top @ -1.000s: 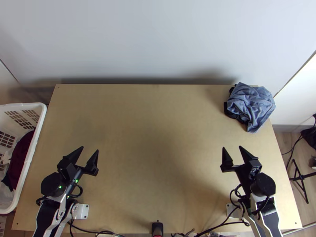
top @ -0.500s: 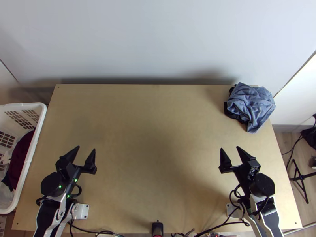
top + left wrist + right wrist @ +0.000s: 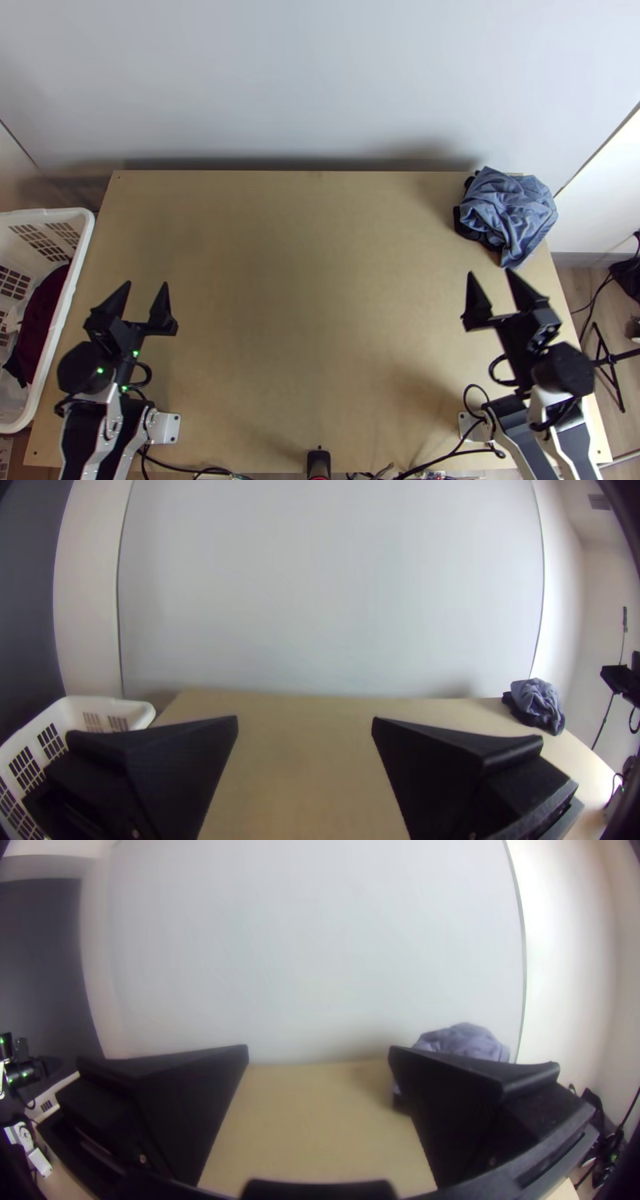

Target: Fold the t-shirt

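We see the blue-grey cloth t-shirt (image 3: 512,210) lying bunched in a rumpled heap at the far right corner of the table (image 3: 304,320), a light wooden one. Its surface is all creases and soft ridges, with loose folds crossing one another and a narrower part trailing towards the table's near side. The fabric looks matt and even in colour, paler along the raised folds and darker in the hollows. We cannot tell which parts are sleeves, neck or hem. Black cloth-like material (image 3: 478,237) pokes out from under the heap, along its left and near sides.

Nearest the heap is the right gripper (image 3: 490,272), on the near side of it and apart from the fabric. Its two wide, flat black fingers stand spread, with nothing between them. In the right wrist view, one of them hides part of the heap from us. The left gripper (image 3: 146,282) is across at the table's left side, well apart from the t-shirt, its fingers likewise parted and holding nothing.

Beside the table's left edge we have a white plastic basket (image 3: 64,308) with slotted walls and dark maroon cloth (image 3: 44,320) inside. Black cables (image 3: 448,458) run along the near edge, and a black tripod stand (image 3: 610,360) is on the floor to the right.
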You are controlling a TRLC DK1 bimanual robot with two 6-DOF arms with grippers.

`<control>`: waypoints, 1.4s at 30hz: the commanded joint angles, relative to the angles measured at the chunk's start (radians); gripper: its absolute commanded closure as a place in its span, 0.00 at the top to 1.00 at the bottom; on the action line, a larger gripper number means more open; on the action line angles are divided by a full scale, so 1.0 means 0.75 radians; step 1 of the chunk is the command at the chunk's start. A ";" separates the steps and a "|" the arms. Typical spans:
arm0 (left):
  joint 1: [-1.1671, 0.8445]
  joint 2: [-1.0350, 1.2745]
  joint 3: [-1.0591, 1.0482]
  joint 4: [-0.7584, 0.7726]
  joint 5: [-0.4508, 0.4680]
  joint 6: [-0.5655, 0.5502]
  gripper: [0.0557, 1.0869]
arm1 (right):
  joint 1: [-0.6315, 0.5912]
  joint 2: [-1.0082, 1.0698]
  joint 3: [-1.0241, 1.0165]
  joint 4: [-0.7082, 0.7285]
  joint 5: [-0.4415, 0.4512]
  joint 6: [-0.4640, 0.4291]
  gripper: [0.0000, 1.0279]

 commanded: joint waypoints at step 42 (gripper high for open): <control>0.274 1.831 2.136 -0.925 -0.299 -0.204 0.95 | -0.016 1.528 1.599 -0.381 0.116 -0.023 0.95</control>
